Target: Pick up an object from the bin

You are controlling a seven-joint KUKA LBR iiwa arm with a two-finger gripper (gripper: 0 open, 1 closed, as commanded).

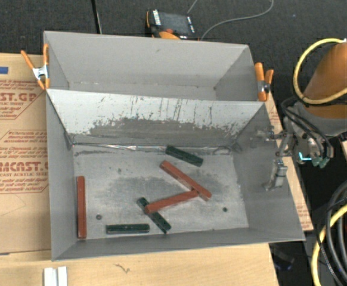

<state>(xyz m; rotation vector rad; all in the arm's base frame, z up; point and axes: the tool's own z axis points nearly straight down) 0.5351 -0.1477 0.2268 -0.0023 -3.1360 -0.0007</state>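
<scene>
**Nothing lifted yet: all six bars on the floor, gripper out at 3 o'clock**

The thing nearest me is a long red flat bar (185, 180) lying aslant near the middle of the bin floor, its lower end pointing to 4 o'clock, toward my side. A second red flat bar (170, 201) meets that end and runs off toward 8 o'clock, where it crosses a short dark green bar (155, 217). Farther out, a dark green back bar (184, 155) lies at 12 o'clock near the rear wall. A dark green front bar (127, 228) lies at 7 o'clock, and a red side bar (81, 207) lies along the left wall at 9 o'clock.

My gripper (275, 180) hangs at 3 o'clock over the sloping right wall of the grey metal bin (161, 76), well apart from every bar. I cannot tell whether it is spread or pressed together.

As I judge it, the pick has not begun. Settling on a bar, coming down over it, closing and lifting are all left. I can read no brand, label or writing on the bars or the bin walls.
</scene>
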